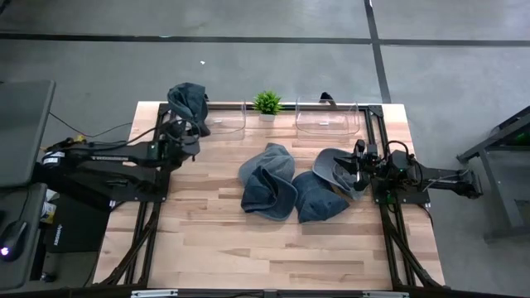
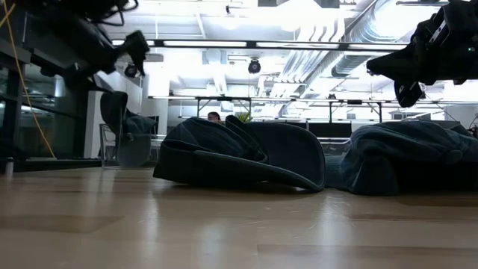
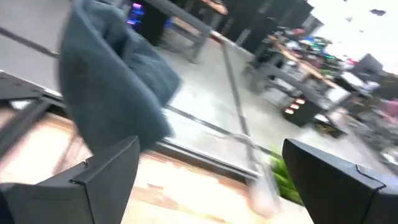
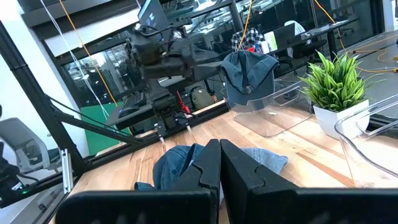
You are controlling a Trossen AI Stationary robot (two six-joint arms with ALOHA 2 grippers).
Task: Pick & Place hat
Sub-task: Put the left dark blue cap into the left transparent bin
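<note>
left hand point(image 1: 192, 126) — spread, empty | soft slumped denim hat point(image 1: 189, 101) | right hand point(image 1: 358, 164) — closed, empty

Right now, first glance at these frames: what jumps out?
The pile of blue-grey hats in the middle of the table dominates. Next, one hat draped over the left clear bin at the far edge, just beyond the left gripper, whose fingers stand open. The right gripper sits shut over the hat at the pile's right end, with a small green plant between the bins.
</note>
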